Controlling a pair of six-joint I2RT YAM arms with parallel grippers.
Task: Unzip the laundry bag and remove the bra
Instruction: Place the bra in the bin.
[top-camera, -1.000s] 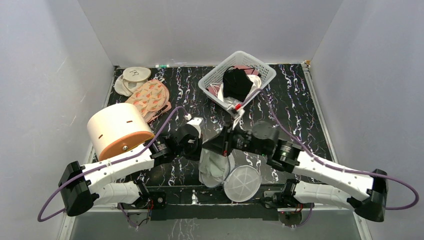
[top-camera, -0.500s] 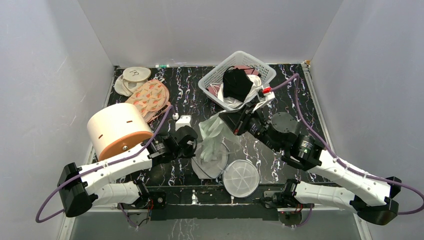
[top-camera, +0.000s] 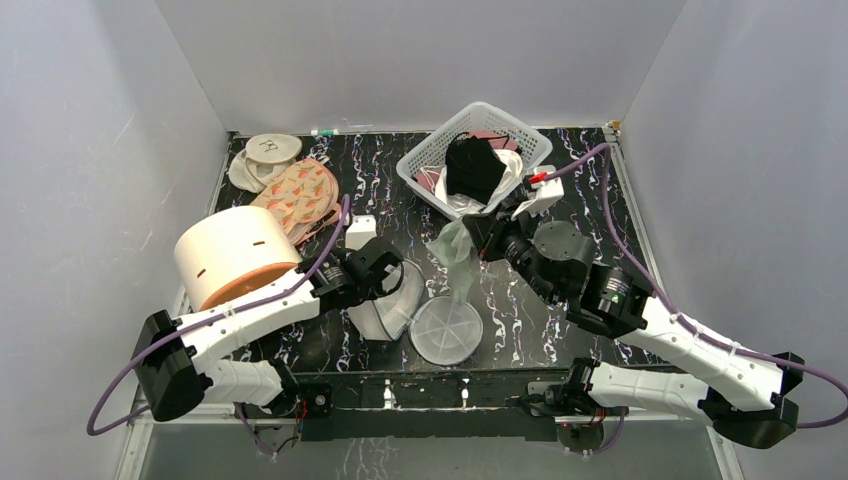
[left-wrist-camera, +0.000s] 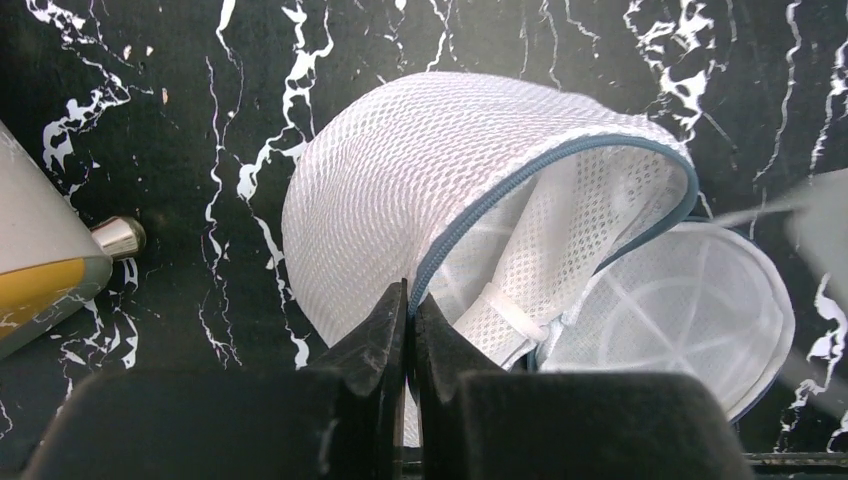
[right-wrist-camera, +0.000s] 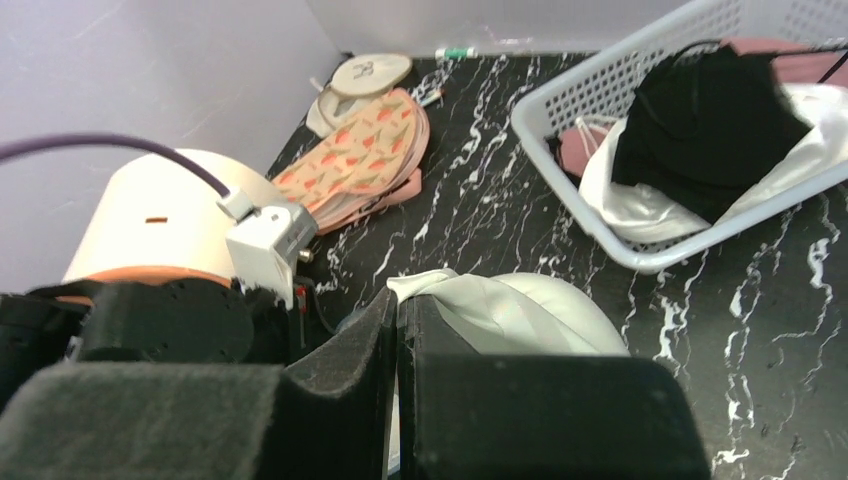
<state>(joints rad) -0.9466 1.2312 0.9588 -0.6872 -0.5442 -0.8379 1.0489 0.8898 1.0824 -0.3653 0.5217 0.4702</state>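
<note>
Two pairs of fingers are each pressed together on fabric. The left fingers (left-wrist-camera: 375, 335) pinch the laundry bag (left-wrist-camera: 400, 170) at its blue-grey zipper (left-wrist-camera: 520, 180) rim, holding one mesh half tipped up on edge with its hollow side facing right. The bag is unzipped and spread open. Its other half (top-camera: 447, 330) lies flat on the bench (top-camera: 585, 200), just right of the raised half and near the front edge.

The right fingers (right-wrist-camera: 355, 340) pinch the pale mint bra (right-wrist-camera: 530, 315). In the top view the bra (top-camera: 455, 248) hangs outside the bag, in the middle of the bench between the bag and the basket. Its lower end is just beside the far edge of the flat half; whether it touches cannot be told.

Just beyond the right fingers stands a white lattice basket (top-camera: 525, 135) with black and white garments inside. At the left lies a cream cylinder (top-camera: 235, 250) with an orange base, and beyond it, in the far left corner, peach patterned pads (top-camera: 300, 190).
</note>
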